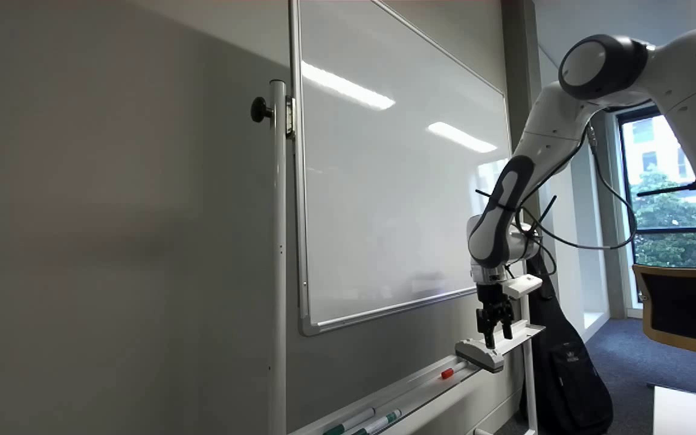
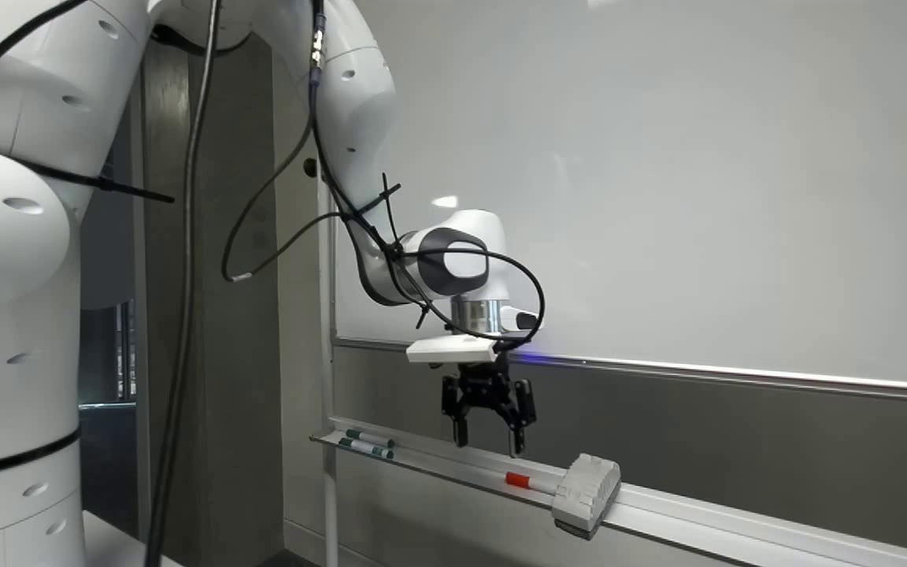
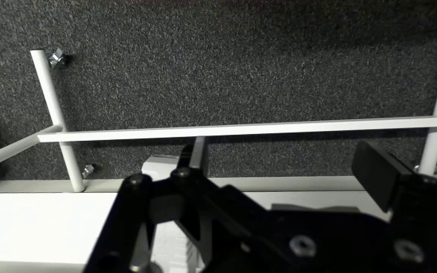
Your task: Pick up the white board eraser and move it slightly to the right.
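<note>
Below the large whiteboard (image 2: 697,197), across a narrow white surface (image 2: 690,524), lies the white board eraser (image 2: 586,494) — a pale oblong block with one end jutting past the surface's front edge. The gripper (image 2: 489,441) hangs above the surface, near the eraser, its fingers (image 2: 516,441) spread apart with grey wall (image 2: 737,441) showing through the gap. A red-capped pen (image 2: 531,483) lies lengthwise along the surface just beside the eraser; I cannot tell whether the two touch. Two green-ended pens (image 2: 365,448) lie close together, well apart from the eraser. The wrist view shows the eraser partly hidden behind the gripper, with dark carpet (image 3: 241,68) past the surface's edge. In an exterior view a black bag (image 1: 577,386) shows beyond the surface — with an office chair (image 1: 686,308) near the window (image 1: 665,205).
</note>
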Motion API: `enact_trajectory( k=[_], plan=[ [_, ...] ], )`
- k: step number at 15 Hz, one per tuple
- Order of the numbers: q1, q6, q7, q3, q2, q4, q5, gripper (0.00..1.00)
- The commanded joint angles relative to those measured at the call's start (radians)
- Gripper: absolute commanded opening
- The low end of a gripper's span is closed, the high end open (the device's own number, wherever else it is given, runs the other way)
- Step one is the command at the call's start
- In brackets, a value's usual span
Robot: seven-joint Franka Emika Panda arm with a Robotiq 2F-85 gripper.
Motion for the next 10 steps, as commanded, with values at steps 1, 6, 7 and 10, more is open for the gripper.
enact_trajectory(
  k=[1, 6, 7, 10],
  plan=[
    [0.051, -0.035, 0.008, 0.012, -0.223, -0.161, 0.005, 1.00],
    [0.117, -0.130, 0.057, 0.038, -0.368, -0.218, 0.005, 1.00],
    [0.127, -0.150, 0.060, 0.045, -0.384, -0.222, 0.015, 1.00],
    [0.129, -0.136, 0.054, 0.041, -0.351, -0.193, 0.000, 1.00]
  ],
)
